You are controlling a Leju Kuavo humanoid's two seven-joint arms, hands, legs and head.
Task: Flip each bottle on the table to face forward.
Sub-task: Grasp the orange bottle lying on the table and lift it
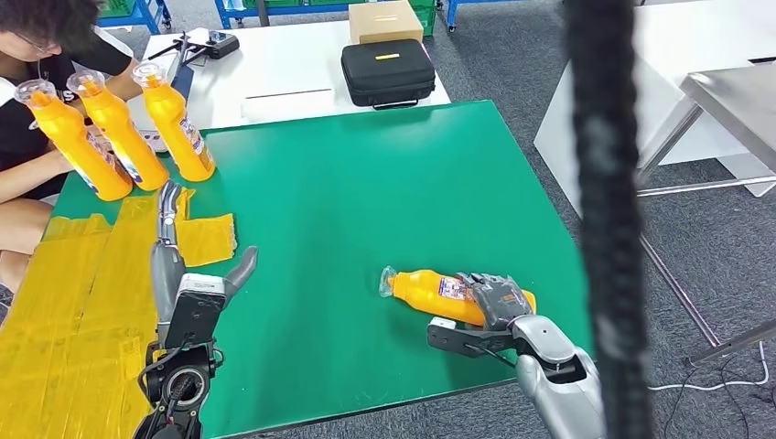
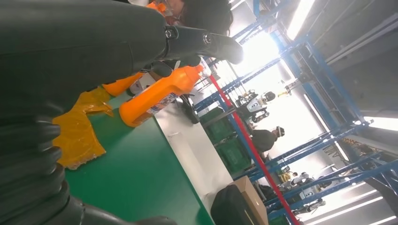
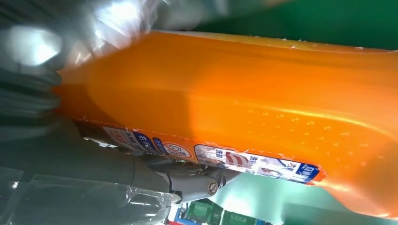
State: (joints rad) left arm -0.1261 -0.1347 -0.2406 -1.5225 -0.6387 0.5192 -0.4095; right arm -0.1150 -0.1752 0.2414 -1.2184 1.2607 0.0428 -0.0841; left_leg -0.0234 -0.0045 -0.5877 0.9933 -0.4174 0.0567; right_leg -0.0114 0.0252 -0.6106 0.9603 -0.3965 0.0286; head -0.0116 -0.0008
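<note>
Orange plastic crowds my right wrist view: the lying bottle (image 3: pixel 263 93), label edge showing, with my fingers along its lower edge. From the head view, my right hand (image 1: pixel 499 300) grips this bottle (image 1: pixel 430 290) around its lower body; it lies on its side near the front right of the green table mat (image 1: pixel 366 183), cap end pointing left. My left hand (image 1: pixel 188 274) rests over the mat's front left, fingers extended and apart, holding nothing. Three upright orange bottles (image 1: pixel 119 133) stand in a row at the far left corner, beside a seated person (image 1: pixel 27 110). Yellow tape patches (image 1: pixel 73 293) cover the mat's left side. Beyond the mat, a white table (image 1: pixel 274 69) carries a black case (image 1: pixel 388 71) and a cardboard box (image 1: pixel 385 20). A dark blurred cable (image 1: pixel 604 210) crosses the head view, passing just right of my right forearm. Label print is unreadable.
</note>
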